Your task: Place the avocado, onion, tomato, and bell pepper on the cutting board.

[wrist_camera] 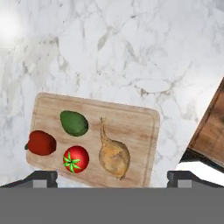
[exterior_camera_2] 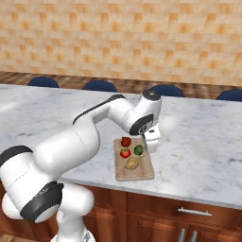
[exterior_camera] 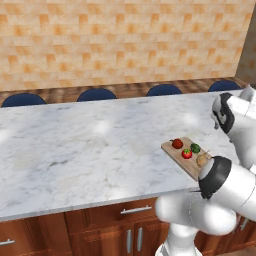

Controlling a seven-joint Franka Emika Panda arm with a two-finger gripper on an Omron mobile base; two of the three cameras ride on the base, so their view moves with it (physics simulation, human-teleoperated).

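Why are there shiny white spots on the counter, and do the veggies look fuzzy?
Hand view: a bright glare patch on the marble counter at top left; avocado and onion look sharp. Left base view: soft pale light blotches on the marble, and the vegetables on the cutting board are small and slightly blurry.

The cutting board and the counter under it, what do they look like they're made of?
The cutting board looks like light wood, matte, with visible grain lines. The counter looks like polished white marble: grey veining and bright glare spots suggest a glossy stone finish, though it could be an imitation.
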